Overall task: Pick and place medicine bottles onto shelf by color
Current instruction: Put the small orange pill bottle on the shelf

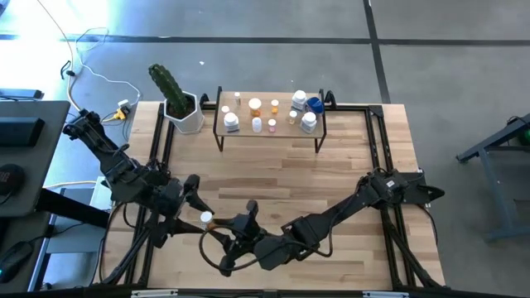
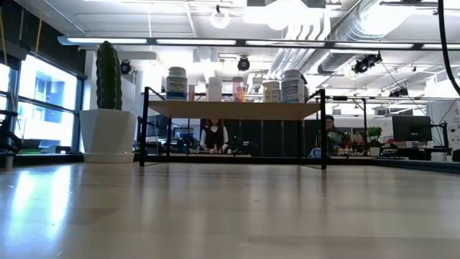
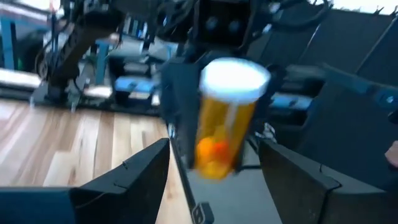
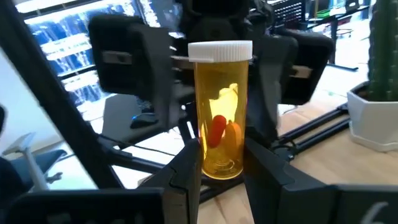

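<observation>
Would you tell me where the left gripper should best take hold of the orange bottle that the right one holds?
Probably on the orange bottle, at its bare upper body just under the white cap: the right gripper clamps its lower part. It stands upright, so the open left gripper should come in level, fingers either side.

Orange bottle [image 4: 219,115], white cap, red-orange pills.
Shelf [image 1: 269,132] bottles: white, orange, pink, seemingly one blue; cactus [image 1: 168,87] green.
</observation>
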Robot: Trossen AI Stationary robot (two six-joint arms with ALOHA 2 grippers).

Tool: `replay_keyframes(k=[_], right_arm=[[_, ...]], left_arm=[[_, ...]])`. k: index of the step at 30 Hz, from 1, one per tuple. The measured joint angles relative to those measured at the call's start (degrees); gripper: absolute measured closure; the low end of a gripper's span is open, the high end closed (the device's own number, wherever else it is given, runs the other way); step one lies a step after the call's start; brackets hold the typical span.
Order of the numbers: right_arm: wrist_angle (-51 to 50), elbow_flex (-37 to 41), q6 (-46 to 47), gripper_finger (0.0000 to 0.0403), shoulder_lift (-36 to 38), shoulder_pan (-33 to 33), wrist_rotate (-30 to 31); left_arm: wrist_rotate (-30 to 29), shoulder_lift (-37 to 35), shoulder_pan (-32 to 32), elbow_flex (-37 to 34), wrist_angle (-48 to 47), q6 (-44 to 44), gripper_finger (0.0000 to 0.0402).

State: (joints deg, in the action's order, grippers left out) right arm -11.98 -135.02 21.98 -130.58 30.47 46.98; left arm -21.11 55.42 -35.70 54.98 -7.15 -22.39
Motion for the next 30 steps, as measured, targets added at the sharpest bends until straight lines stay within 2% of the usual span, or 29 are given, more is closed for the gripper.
replay_keyframes(k=[6, 12, 16, 30], right_arm=[[-0.18, 0.00, 0.02, 0.0321, 0.30, -0.88, -0.11], [-0.17, 0.00, 0.02, 0.0320, 0.30, -1.37, -0.94], [-0.18, 0.00, 0.02, 0.0320, 0.30, -1.55, -1.00], [-0.18, 0.00, -0.61, 0.0321, 0.30, -1.61, -1.18]], left_arm=[[-0.14, 0.00, 0.00, 0.00, 4.58, 2.65, 0.0163], [-0.70, 0.11, 0.55, -0.02, 4.15, 2.61, 0.0163], [-3.12, 0.35, 0.55, -0.04, 3.93, 2.64, 0.0168], [-3.62, 0.33, 0.55, -0.04, 3.95, 4.61, 0.0285]])
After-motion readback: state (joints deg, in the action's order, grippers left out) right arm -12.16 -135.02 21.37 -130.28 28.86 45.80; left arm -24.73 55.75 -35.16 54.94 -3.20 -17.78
